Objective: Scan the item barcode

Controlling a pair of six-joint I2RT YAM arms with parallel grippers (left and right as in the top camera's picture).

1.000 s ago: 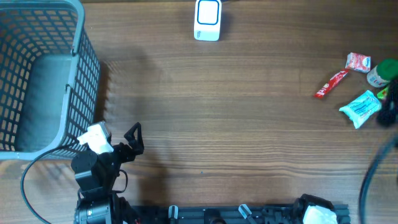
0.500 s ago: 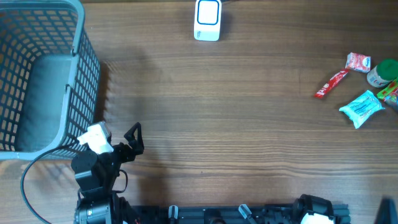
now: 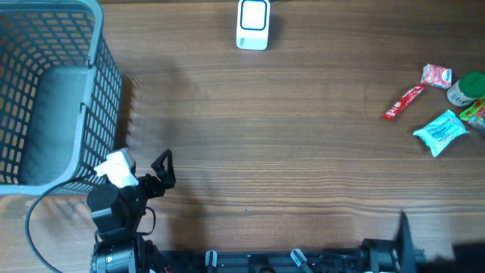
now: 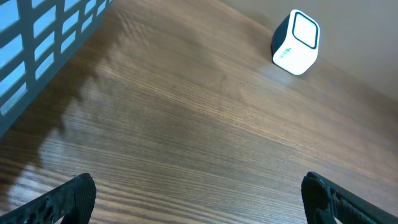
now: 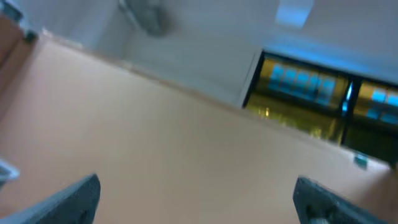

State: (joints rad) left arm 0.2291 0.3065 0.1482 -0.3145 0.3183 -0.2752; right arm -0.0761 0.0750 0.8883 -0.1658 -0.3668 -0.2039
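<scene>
The white and blue scanner stands at the table's far edge and shows in the left wrist view as the scanner. The items lie at the right: a red-white packet, a red stick, a light blue packet and a green-lidded bottle. No barcode can be made out. My left gripper rests open near the front left with nothing in it; the left gripper shows bare wood between its fingers. My right gripper is open and empty, in a blurred view.
A grey mesh basket fills the left side, right beside the left arm; its wall shows in the left wrist view. The right arm is a dark blur at the front right edge.
The right arm has swung away from the items at the right edge and now shows as a blur at the front right. The left arm has not moved.
</scene>
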